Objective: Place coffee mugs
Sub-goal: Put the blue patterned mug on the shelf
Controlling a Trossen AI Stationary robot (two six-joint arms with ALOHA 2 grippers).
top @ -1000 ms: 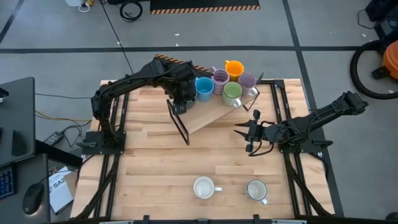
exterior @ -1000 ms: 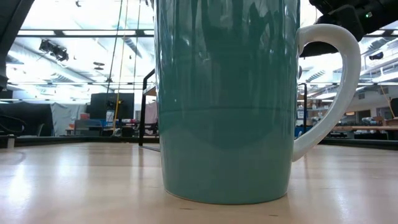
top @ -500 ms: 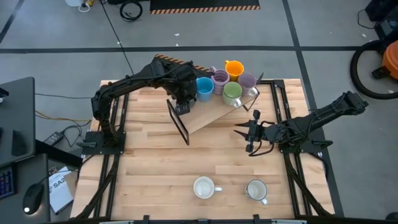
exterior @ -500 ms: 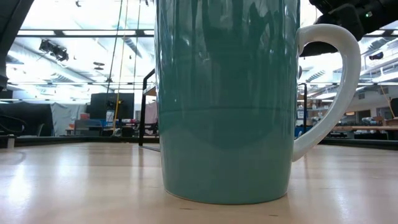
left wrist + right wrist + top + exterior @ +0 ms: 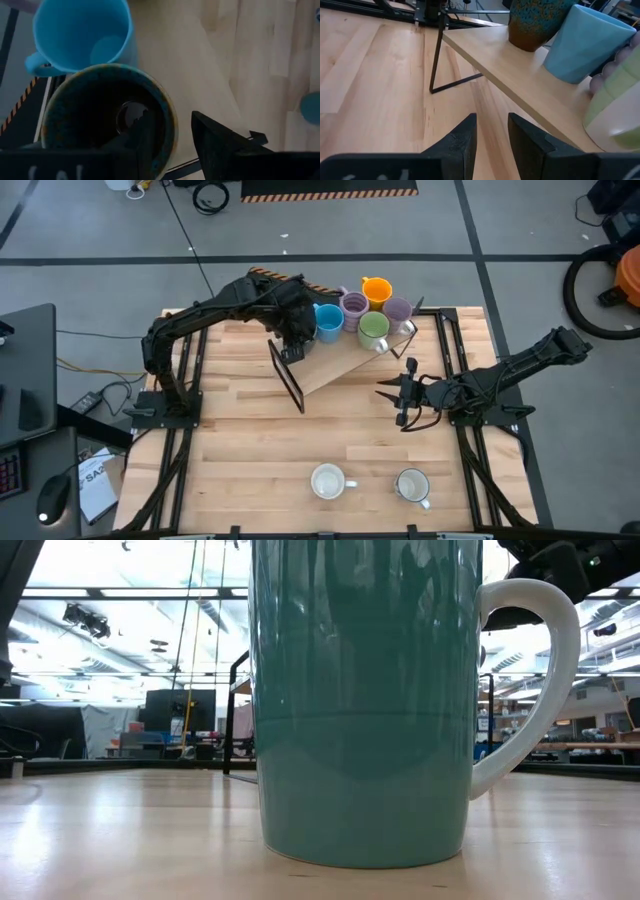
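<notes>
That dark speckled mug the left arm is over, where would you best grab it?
Probably by the rim wall, from above. The dark mug stands upright, mouth open, on the raised board, with the blue mug close beside it. The left claw already has one finger inside and one outside the wall on the side away from the blue mug.

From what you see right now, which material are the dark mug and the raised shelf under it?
The dark mug looks like glazed ceramic: speckled blue-brown glaze, a glossy highlight inside. The left hand straddles its rim. The raised shelf looks like pale wood, matte, with faint grain, on thin black metal legs; laminate is also possible.
</notes>
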